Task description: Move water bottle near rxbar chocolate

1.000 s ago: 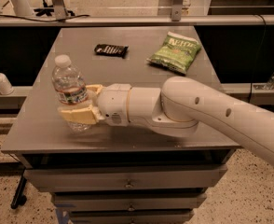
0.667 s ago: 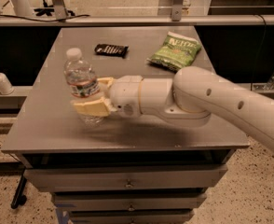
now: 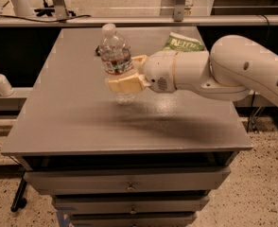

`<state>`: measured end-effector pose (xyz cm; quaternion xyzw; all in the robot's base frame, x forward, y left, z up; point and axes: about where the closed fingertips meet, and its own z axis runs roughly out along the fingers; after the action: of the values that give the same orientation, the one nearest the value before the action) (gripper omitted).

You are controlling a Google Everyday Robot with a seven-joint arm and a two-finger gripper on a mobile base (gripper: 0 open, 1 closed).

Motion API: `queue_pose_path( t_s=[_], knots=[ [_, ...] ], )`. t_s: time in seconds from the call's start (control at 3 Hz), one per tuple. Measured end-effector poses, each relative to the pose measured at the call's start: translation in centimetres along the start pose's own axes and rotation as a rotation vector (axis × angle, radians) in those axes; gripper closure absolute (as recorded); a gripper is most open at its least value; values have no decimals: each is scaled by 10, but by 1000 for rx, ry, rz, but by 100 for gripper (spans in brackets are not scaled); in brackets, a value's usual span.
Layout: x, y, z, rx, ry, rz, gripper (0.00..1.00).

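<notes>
1. The gripper (image 3: 125, 74) holds the bottle (image 3: 113, 51) upright above the table (image 3: 58, 117), fingers (image 3: 122, 85) pinching its lower half.
2. The bottle is probably light, thin-walled and slick; squeezing hard could buckle it.
3. Best hold: the ribbed body below the label.

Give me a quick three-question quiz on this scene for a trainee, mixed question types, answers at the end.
1. True or false: the gripper is shut on the water bottle, over the table.
2. Which item is partly hidden behind the arm? A) green chip bag B) mug C) sponge
3. Fill in: the white pump bottle stands beyond the table's ___ edge in the picture.
Key: 1 true; 2 A; 3 left.
</notes>
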<state>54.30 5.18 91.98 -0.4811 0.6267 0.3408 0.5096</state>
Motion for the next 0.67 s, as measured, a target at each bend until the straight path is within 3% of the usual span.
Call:
queue_pose_path(
  t_s=[0.33, 0.67],
  knots=[
    [-3, 0, 2, 5, -10, -9, 100],
    [-5, -27, 17, 4, -36, -35, 100]
  ],
)
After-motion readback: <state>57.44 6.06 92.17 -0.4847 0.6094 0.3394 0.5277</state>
